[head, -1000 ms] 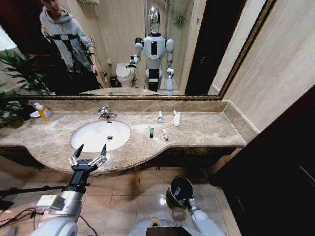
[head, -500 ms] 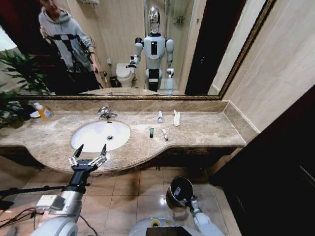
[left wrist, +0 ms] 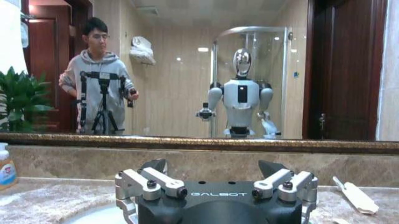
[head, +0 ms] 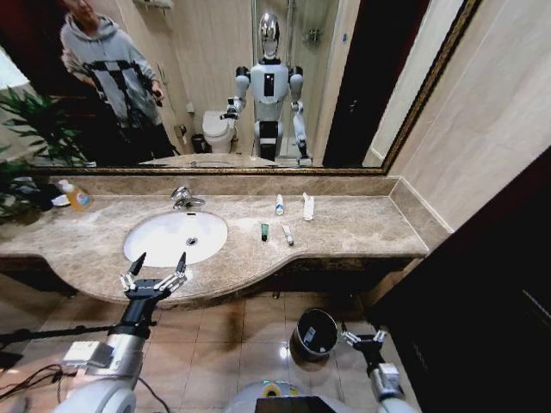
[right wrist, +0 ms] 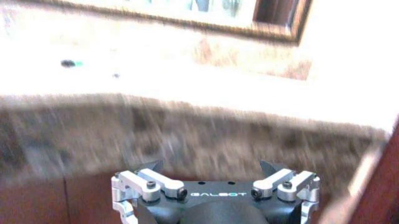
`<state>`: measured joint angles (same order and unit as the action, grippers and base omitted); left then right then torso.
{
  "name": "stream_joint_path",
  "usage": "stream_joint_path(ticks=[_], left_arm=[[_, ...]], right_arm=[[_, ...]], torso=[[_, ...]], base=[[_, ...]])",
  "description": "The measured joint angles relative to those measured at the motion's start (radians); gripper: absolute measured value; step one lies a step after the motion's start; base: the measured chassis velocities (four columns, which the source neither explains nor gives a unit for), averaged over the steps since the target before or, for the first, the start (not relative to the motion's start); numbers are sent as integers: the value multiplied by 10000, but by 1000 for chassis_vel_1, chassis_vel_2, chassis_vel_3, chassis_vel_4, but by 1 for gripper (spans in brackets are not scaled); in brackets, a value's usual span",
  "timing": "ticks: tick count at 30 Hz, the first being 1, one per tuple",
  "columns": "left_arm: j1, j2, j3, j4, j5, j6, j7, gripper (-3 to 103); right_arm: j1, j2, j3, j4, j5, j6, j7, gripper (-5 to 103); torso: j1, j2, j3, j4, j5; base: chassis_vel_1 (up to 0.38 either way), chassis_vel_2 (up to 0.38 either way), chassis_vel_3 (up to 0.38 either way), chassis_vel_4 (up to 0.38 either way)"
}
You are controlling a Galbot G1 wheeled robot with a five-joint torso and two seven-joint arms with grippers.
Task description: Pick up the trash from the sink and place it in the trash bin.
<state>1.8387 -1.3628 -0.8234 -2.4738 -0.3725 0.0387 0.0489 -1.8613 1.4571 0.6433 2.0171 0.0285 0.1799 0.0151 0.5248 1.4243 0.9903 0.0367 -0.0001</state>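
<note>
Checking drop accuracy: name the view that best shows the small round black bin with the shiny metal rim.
The head view: the small round black trash bin with its shiny metal rim stands whole on the floor tiles below the marble countertop. The left wrist view faces the mirror; the right wrist view faces the countertop's edge.

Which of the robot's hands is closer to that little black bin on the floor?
Right. The right gripper hangs low just beside the trash bin; the left gripper is up at the countertop edge in front of the sink.
</note>
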Motion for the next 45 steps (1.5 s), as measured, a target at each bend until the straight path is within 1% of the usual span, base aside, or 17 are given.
stream_joint_path(ticks=[2,6,11,14,16,19,20,21,22,24,26,29,33,37,42,43,45], left_arm=[[-1,0,0,0,0,0,0,100],[0,0,0,0,0,0,0,100],[0,0,0,0,0,0,0,100],[0,0,0,0,0,0,0,100],[0,0,0,-1,0,0,0,100],[0,0,0,0,0,0,0,100],[0,0,0,0,0,0,0,100],[0,0,0,0,0,0,0,100],[0,0,0,0,0,0,-1,100],[0,0,0,0,0,0,-1,100],[0,0,0,0,0,0,-1,100],[0,0,-1,-1,0,0,-1,100],[0,0,0,0,0,0,-1,100],[0,0,0,0,0,0,-1,100],[0,0,0,0,0,0,-1,100],[-1,0,0,0,0,0,-1,100],[0,0,0,0,0,0,-1,100]], right_arm=[[-44,100,-207,804,-171,-214,-94,100],[147,85,-385,1285,-276,-494,-215,100],[644,-138,-638,1921,-259,-837,-522,100],[1431,-463,-1159,2240,-209,-1431,-985,100],[1608,-543,-1288,2216,-200,-1524,-1014,100],[2926,-1296,-2193,1504,-384,-1635,-1395,100],[2926,-1296,-2193,1504,-384,-1635,-1395,100],[3248,-1532,-2519,1340,-339,-1773,-1429,100],[4157,-2019,-3351,825,33,-2229,-1403,100],[4763,-2161,-3723,480,238,-2377,-1319,100],[5047,-2190,-3868,318,349,-2439,-1243,100],[6757,-2215,-4375,-733,899,-2869,-877,100],[7738,-2132,-4599,-1592,1353,-3213,-695,100],[8397,-1933,-4739,-2477,1705,-3477,-594,100],[8692,-1859,-4838,-3117,1701,-3494,-532,100],[8786,-1834,-4844,-3313,1688,-3494,-515,102],[8921,-1793,-4843,-3593,1664,-3500,-464,100]], torso=[[2,0,1,0,0],[3,0,1,1,1],[3,-1,2,1,0],[3,-1,1,0,0],[3,-1,2,0,-1],[4,-3,2,4,2],[4,-3,2,4,2],[6,-3,3,2,2],[5,-3,3,0,1],[4,-3,3,1,1],[4,-3,3,0,1],[5,-3,3,3,1],[6,-3,3,3,0],[4,-4,3,2,0],[3,-3,2,1,0],[3,-3,2,1,0],[4,-3,2,1,0]], base=[[0,0,0,0],[0,0,0,0],[0,0,0,0],[0,0,0,0],[0,0,0,0],[0,0,0,0],[0,0,0,0],[0,0,0,0],[0,0,0,0],[0,0,0,0],[0,0,0,0],[0,0,0,0],[0,0,0,0],[0,0,0,0],[0,0,0,0],[0,0,0,0],[0,0,0,0]])
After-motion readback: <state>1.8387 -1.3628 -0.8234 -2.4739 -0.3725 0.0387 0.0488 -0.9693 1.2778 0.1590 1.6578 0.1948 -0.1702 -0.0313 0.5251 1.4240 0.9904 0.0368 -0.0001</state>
